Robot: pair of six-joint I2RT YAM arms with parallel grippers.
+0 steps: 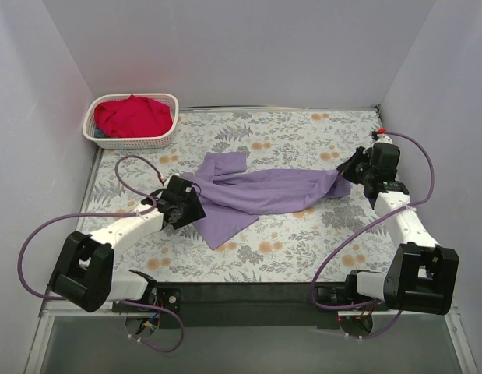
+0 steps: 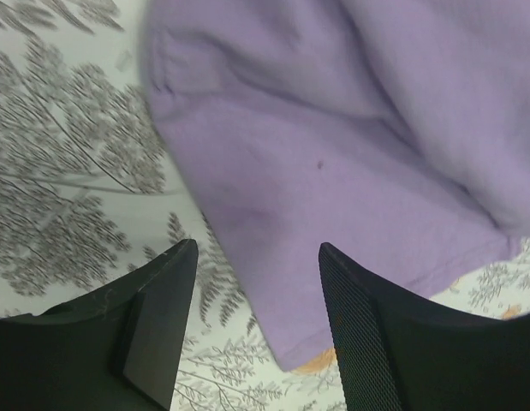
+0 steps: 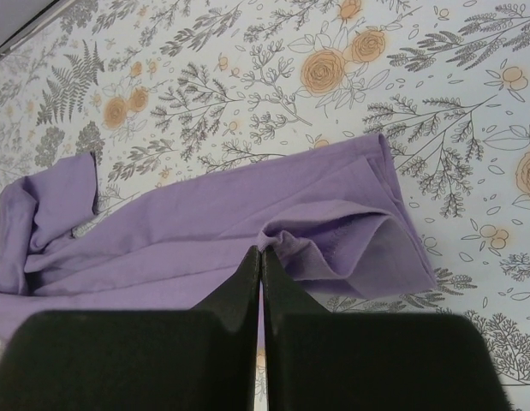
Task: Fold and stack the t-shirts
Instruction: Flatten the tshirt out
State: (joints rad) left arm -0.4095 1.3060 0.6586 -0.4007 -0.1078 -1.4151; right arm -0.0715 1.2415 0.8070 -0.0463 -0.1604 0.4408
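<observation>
Softness rules here: the limp lavender cloth t-shirt [image 1: 264, 193] will sag and slip, so hems are the best holds. It sprawls across the floral-print table [image 1: 303, 238]; the left end effector [image 2: 258, 257] hovers wide over 1 edge, the right end effector [image 3: 261, 253] pinches a fold. Pale walls [image 1: 225, 47] crowd 3 sides.

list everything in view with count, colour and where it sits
purple t-shirt: one, lavender, lying crumpled across the middle of the table
red t-shirt: one, bright red, bundled inside the basket
basket: one, white lattice plastic, far left corner
table: one, floral-print top, under everything
left hand: one, black, open over the purple shirt's left edge
right hand: one, black, shut, pinching the purple shirt's right end
</observation>
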